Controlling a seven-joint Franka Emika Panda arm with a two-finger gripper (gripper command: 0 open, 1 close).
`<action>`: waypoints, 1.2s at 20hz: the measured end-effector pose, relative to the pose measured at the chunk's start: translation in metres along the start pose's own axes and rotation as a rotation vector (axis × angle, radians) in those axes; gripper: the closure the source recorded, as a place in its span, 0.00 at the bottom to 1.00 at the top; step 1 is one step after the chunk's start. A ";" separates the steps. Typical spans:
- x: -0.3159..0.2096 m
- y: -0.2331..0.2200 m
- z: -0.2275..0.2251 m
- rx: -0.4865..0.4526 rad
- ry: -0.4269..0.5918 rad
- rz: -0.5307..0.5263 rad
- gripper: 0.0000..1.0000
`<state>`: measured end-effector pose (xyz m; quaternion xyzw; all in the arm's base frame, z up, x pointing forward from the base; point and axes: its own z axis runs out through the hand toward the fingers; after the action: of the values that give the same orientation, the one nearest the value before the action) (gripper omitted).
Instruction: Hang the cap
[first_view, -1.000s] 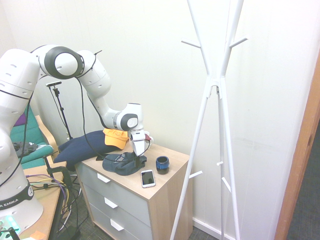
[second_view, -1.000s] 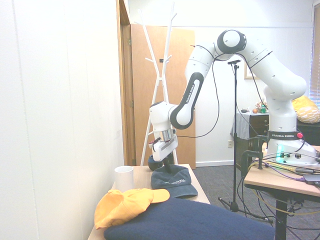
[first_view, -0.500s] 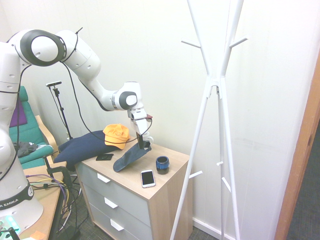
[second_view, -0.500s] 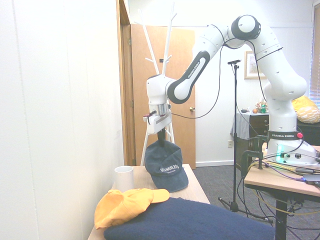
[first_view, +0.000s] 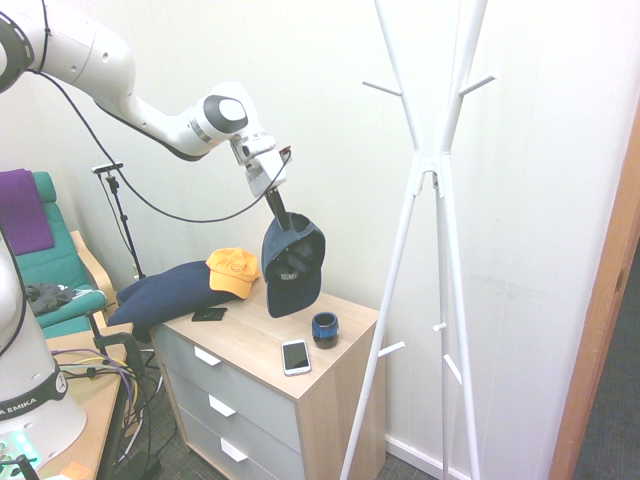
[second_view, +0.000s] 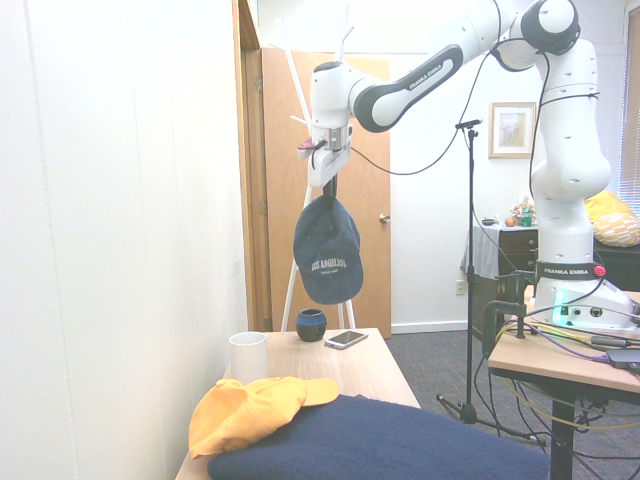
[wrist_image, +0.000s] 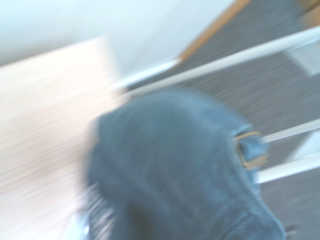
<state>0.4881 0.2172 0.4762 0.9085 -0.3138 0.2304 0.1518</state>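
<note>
I noted a light wood chest of drawers with grey drawer fronts and white handles standing against the white wall. On its top lay a white-framed smartphone, screen up, just beside a small dark blue round cup. A flat black card-like item lay nearer the far end. An orange-yellow fabric cap rested against a large navy blue cushion. A white mug stood near the wall. A white metal coat stand with pegs rose beside the chest. I saw a brown wooden door behind it and a green chair holding purple cloth.
</note>
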 end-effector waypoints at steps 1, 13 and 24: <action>0.016 0.012 -0.016 -0.006 0.034 0.012 1.00; 0.190 0.135 -0.170 -0.097 0.384 0.106 1.00; 0.267 0.167 -0.166 -0.049 0.386 0.135 1.00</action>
<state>0.5137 0.0264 0.7762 0.8204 -0.3445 0.4023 0.2154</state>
